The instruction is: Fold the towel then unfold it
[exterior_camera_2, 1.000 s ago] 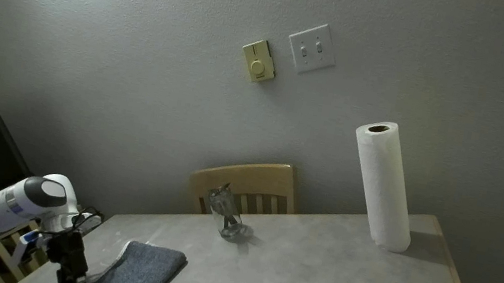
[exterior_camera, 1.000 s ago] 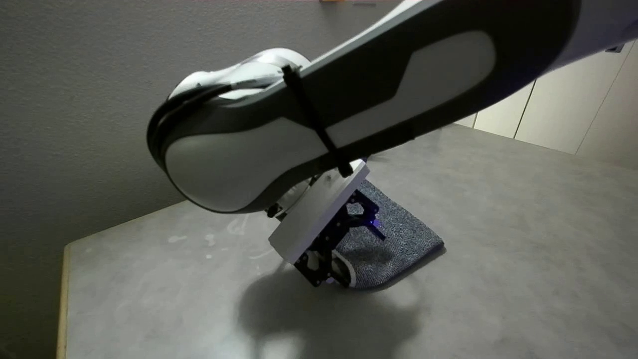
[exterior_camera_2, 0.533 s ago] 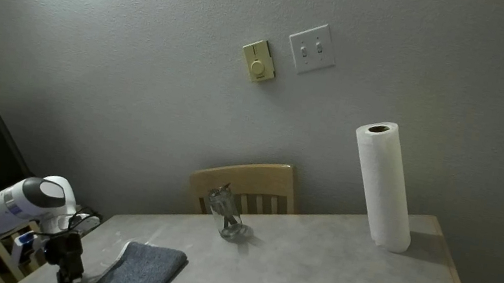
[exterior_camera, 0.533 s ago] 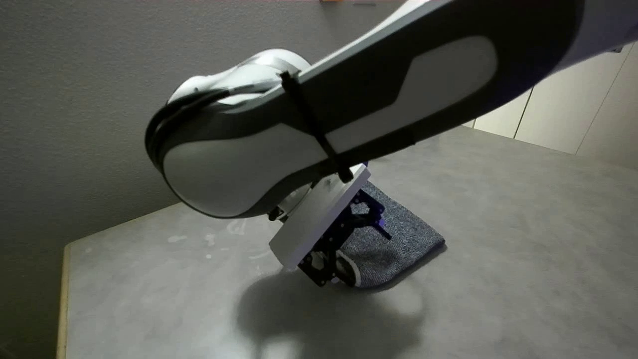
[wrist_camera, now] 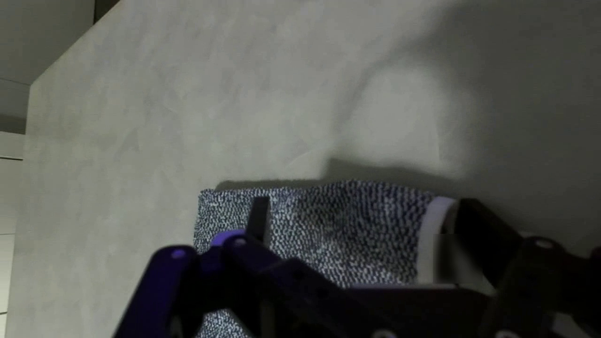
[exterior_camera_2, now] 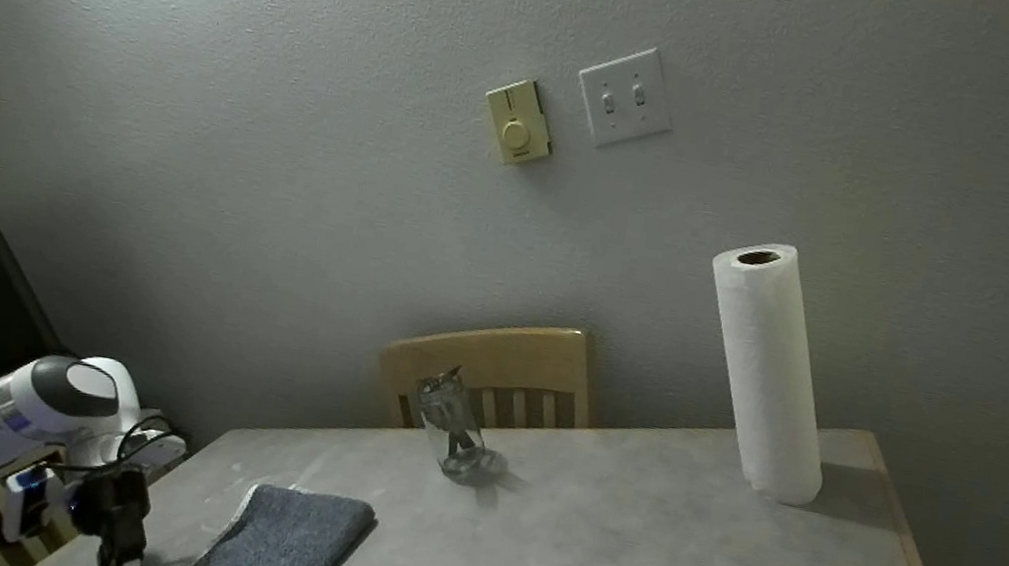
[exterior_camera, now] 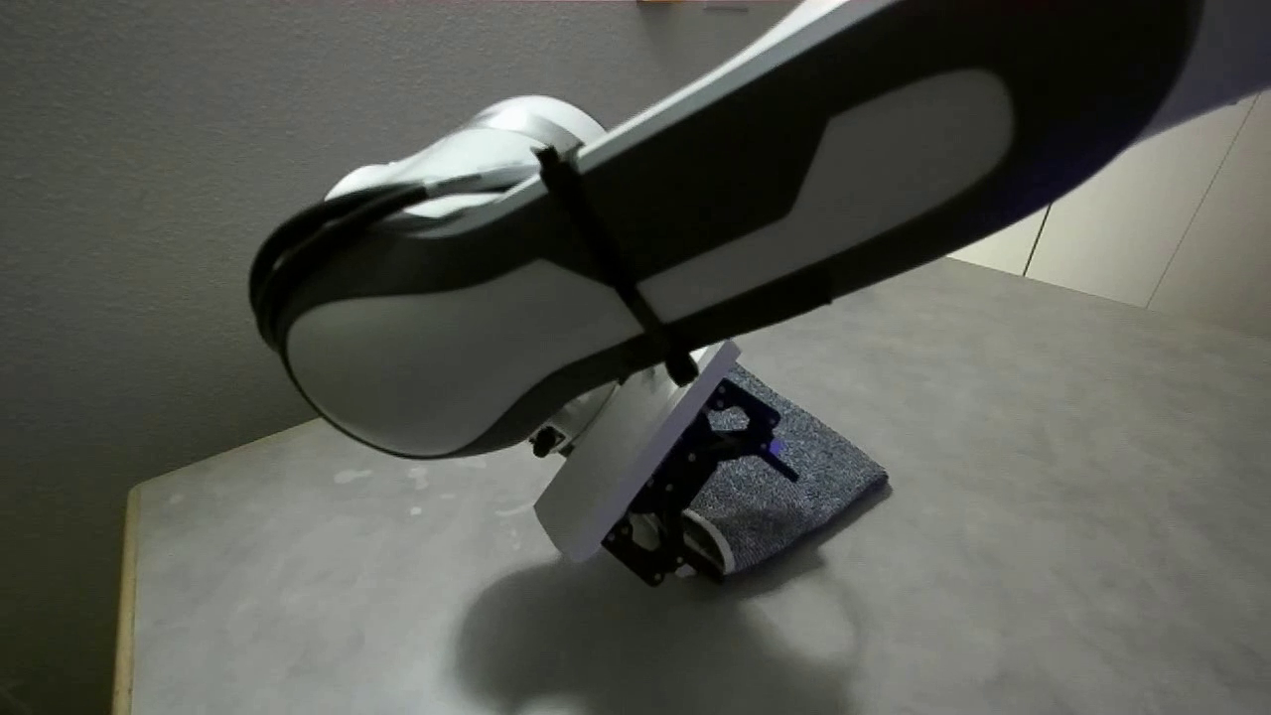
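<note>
Wrist view: end effector (wrist_camera: pixel 364 210), fingers parted, straddles the towel (wrist_camera: pixel 335 234) at its white edge.

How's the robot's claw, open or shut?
The claw is open: in the wrist view its fingers stand wide apart, with towel showing between them.

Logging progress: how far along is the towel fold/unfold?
Looks done, probably: the fold; the towel lies compact and thick-edged in an exterior view.
In hand: the unfold's start, I'd guess; one finger of the pincer is at the white trim.
Left: likely gripping and opening it out; the pincer stands open, no hold evident.
</note>
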Tool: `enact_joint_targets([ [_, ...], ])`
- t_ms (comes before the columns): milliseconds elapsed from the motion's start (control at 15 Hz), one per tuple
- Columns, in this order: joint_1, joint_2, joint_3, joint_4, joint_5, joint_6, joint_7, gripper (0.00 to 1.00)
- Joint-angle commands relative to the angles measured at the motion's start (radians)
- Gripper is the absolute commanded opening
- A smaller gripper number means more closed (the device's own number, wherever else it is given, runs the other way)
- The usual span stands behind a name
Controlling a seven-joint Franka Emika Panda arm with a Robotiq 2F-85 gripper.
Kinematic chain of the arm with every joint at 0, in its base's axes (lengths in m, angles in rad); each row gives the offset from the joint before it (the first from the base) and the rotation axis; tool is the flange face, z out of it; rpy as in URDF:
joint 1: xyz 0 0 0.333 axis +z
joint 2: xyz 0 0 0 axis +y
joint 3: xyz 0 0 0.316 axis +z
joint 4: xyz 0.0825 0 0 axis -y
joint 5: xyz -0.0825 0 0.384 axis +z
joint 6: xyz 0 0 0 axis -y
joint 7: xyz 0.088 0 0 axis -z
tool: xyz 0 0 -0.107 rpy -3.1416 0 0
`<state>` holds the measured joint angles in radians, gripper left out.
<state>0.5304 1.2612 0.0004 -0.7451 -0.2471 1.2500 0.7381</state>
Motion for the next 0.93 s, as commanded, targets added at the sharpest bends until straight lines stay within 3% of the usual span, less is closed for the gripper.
enact_joint_targets([
  [0,0.019,-0.031,-0.018,-0.027,-0.026,-0.052,0.007,1.0],
  [467,0.051,-0.02,-0.05,-0.017,-0.085,-0.149,-0.008,1.0],
  [867,0.048,-0.014,-0.046,-0.011,-0.08,-0.076,0.012,1.0],
])
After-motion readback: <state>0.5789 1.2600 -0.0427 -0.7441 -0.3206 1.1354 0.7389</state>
